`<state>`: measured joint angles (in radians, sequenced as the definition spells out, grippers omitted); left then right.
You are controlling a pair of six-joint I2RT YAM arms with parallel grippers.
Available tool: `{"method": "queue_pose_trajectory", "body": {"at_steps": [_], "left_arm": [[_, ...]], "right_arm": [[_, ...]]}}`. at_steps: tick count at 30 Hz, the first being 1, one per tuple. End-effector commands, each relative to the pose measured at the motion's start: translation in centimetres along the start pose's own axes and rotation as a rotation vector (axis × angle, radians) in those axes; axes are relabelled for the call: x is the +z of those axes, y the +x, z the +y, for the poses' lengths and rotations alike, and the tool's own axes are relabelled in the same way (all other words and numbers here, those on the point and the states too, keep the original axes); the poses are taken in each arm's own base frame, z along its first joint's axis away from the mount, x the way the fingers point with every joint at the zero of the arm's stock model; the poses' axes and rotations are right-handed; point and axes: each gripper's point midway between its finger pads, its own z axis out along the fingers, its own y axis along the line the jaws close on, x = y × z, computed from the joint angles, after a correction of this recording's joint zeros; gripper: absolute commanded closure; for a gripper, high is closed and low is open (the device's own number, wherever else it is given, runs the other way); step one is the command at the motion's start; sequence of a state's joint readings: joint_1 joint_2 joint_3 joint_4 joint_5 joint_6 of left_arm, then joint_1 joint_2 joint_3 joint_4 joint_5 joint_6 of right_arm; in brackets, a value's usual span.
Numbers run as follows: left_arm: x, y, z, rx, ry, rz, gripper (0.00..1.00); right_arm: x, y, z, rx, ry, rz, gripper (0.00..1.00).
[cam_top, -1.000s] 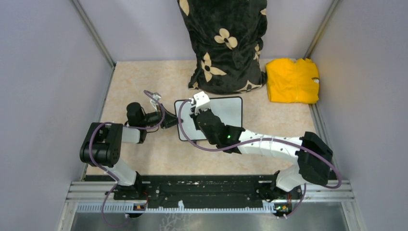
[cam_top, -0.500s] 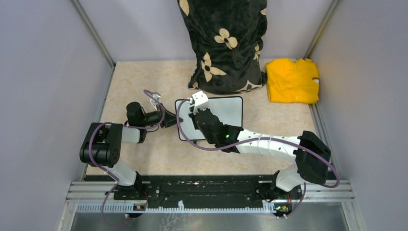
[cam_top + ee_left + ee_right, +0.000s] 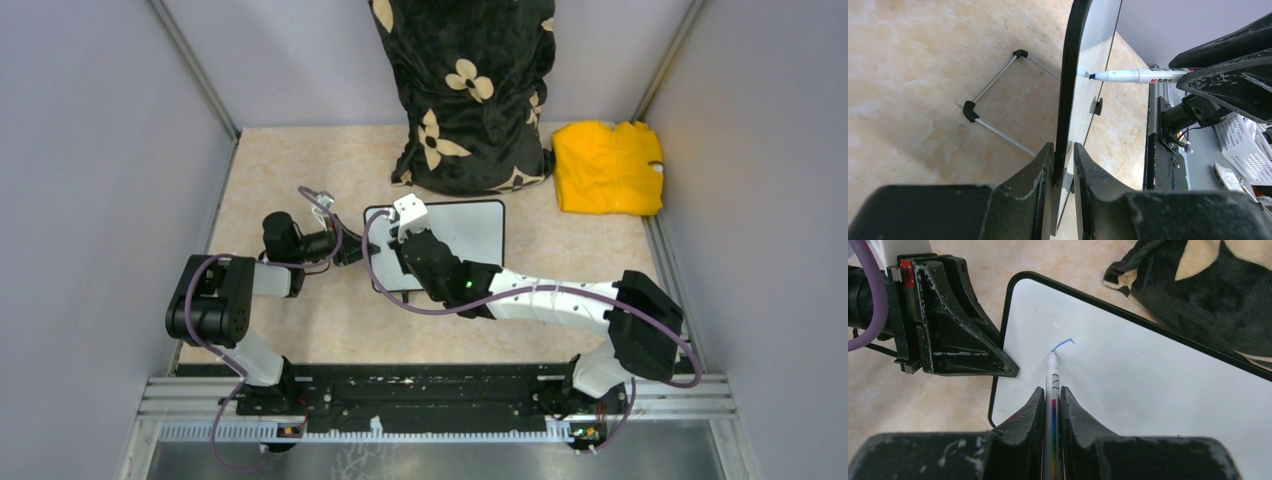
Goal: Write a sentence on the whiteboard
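While the top view is wide, it shows the whiteboard (image 3: pixel 470 225) on the beige table (image 3: pixel 290 170), just in front of a black flowered cushion (image 3: pixel 470 90), with a yellow cloth (image 3: pixel 608 167) well apart to the right. The left gripper (image 3: pixel 355 252) sits at the board's left edge. The right gripper (image 3: pixel 403 228) is over the board's left part; its fingers are hidden under the wrist here.

Left wrist view: board seen edge-on, its dark frame pinched between the 2 left fingers, closed on it. A thin metal rod stand (image 3: pixel 993 95) with black corners shows on the far side of the board, resting on the table. 1 small black foot (image 3: pixel 1096 106) is on the writing side. A white marker (image 3: pixel 1133 76) held by the right gripper has its tip touching the board face. A white basket (image 3: pixel 1243 145) is beyond the table edge.

Right wrist view: the 2 right fingers are clamped on the marker, tip down on the board near its upper-left corner. The sentence is just 1 short curved blue stroke (image 3: pixel 1062 344), ending at the tip. Left gripper grips the board's left edge, about halfway along it.
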<state>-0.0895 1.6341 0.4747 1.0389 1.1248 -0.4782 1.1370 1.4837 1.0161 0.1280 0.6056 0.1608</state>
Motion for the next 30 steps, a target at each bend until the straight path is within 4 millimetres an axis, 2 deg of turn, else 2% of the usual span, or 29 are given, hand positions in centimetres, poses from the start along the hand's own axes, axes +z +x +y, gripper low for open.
{"method": "queue_pose_trajectory", "body": {"at_steps": [1,16,24,30], "left_arm": [[0.2,-1.0,-0.8,0.064,0.037,-0.003,0.75],[0.2,-0.9,-0.7,0.061,0.031,0.0,0.84],[0.2,-0.8,-0.6,0.059,0.031,0.002,0.93],[0.2,-0.9,-0.6,0.06,0.03,0.002,0.97]], "right_arm": [[0.1,-1.5,0.6,0.026,-0.008,-0.018,1.0],[-0.9,-1.0,-2.1,0.025,0.108,-0.017,1.0],[-1.3,-0.9,-2.6,0.027,0.117,-0.015,1.0],[-1.4,-0.1,-2.3,0.015,0.094,0.008,1.0]]}}
